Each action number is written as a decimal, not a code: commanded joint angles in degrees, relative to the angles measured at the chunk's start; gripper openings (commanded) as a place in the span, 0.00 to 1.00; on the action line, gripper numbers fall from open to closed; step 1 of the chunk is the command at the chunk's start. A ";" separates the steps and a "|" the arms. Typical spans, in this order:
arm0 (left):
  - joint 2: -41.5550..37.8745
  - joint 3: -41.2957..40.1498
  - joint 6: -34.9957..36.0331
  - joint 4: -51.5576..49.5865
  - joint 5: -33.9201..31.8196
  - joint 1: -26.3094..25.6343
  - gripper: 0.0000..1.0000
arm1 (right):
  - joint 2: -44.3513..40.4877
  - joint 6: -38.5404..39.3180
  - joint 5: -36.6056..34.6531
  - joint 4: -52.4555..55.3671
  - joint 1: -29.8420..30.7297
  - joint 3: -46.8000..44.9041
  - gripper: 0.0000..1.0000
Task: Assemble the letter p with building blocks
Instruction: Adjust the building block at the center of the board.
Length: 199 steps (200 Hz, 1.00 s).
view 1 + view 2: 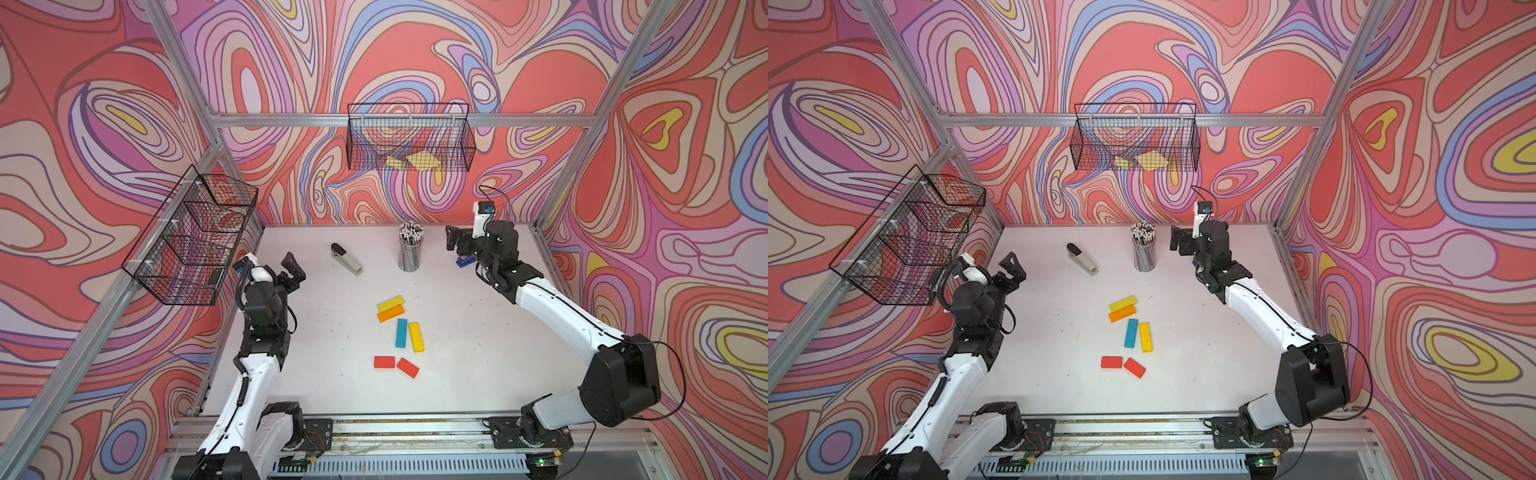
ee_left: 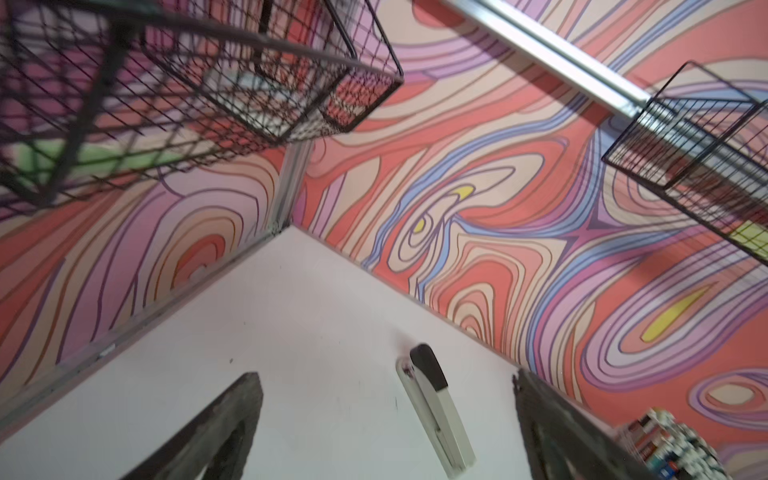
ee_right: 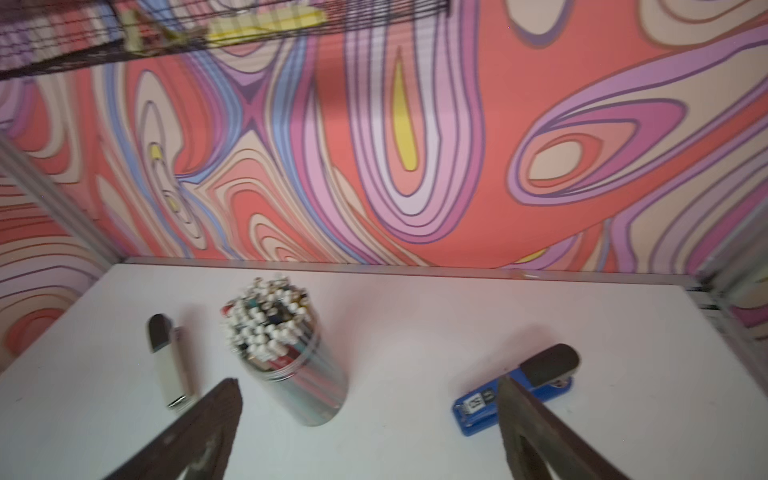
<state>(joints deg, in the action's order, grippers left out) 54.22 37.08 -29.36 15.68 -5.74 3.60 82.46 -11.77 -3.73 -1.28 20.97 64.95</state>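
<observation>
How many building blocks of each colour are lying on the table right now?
Yellow blocks: 2
Orange block: 1
Teal-blue block: 1
Red blocks: 2
Total: 6

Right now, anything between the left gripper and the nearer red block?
Nothing: only bare table between the left gripper and the nearer red block, seen in both top views.

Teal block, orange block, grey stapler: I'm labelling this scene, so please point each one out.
teal block (image 1: pixel 401 333), in a top view, centre of its top face.
orange block (image 1: pixel 391 314), in a top view, centre of its top face.
grey stapler (image 1: pixel 347 261), in a top view, middle of its pale body.
</observation>
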 commanded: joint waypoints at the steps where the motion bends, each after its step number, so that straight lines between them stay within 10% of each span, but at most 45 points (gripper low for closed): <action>1: 5.88 11.49 -0.40 -23.44 7.89 -1.11 0.95 | -2.31 -7.09 11.08 2.71 0.54 -8.71 0.98; 64: 18.24 17.55 5.97 -34.40 -11.68 -20.45 0.99 | 10.94 -14.50 13.59 10.20 8.27 -8.43 0.93; 199: 20.67 13.70 4.51 -27.89 -11.55 -21.38 0.99 | 31.76 -17.70 14.74 7.16 19.23 3.91 0.90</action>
<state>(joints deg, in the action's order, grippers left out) 74.15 51.53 -24.23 -12.99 -15.73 -17.69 110.89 -29.21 9.93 5.96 38.22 65.93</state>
